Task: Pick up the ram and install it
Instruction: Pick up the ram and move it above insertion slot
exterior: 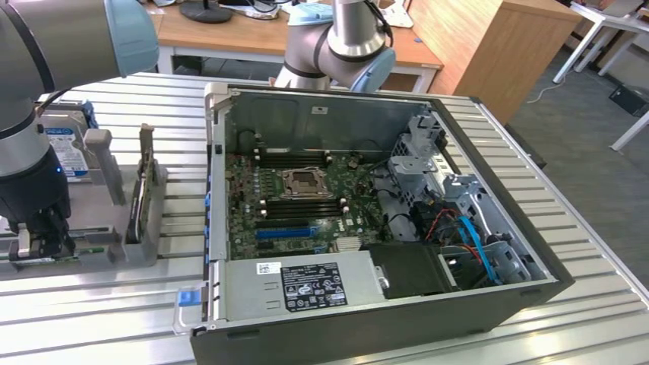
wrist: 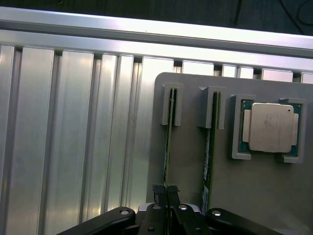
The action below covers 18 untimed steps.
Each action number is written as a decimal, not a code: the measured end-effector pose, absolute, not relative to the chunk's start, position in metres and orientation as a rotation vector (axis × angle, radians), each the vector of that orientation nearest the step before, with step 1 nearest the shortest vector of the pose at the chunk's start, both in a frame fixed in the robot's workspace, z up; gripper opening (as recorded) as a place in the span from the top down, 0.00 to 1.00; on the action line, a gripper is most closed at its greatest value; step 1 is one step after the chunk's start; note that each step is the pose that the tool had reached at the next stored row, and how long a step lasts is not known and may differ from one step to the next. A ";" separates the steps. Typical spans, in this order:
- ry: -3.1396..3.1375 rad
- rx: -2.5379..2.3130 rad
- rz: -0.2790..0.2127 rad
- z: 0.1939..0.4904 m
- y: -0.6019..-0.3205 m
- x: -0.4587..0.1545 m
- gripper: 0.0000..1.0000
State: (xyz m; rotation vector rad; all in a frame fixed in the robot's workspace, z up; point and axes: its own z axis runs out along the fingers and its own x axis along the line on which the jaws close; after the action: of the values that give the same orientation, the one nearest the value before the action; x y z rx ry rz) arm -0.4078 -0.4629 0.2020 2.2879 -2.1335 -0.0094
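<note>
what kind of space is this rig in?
Likely a robotics lab bench in an office-like room: an open PC case on a slotted aluminium table, a grey fixture holding the ram, and wooden desks behind.

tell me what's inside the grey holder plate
Two sticks stand on edge in slots: the ram, pinched by the fingers, and a second stick. A processor lies flat in its bracket. The ram's near end is hidden under the fingers.

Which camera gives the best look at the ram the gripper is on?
The wrist view: the ram stands on edge in its gray holder, seen along its length, with the gripper shut on it. The exterior view gives a sliver of its green edge under the gripper, the arm blocking the rest.
</note>
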 end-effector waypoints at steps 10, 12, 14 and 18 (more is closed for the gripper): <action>-2.160 2.263 -0.010 0.202 -0.463 -0.408 0.88; -2.160 2.263 -0.010 0.202 -0.463 -0.408 0.88; -2.160 2.263 -0.010 0.202 -0.463 -0.408 0.88; -2.160 2.263 -0.010 0.205 -0.463 -0.408 0.88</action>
State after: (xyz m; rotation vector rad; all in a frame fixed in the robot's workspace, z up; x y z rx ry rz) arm -0.4077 -0.4629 0.2050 2.2625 -2.1601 -0.0103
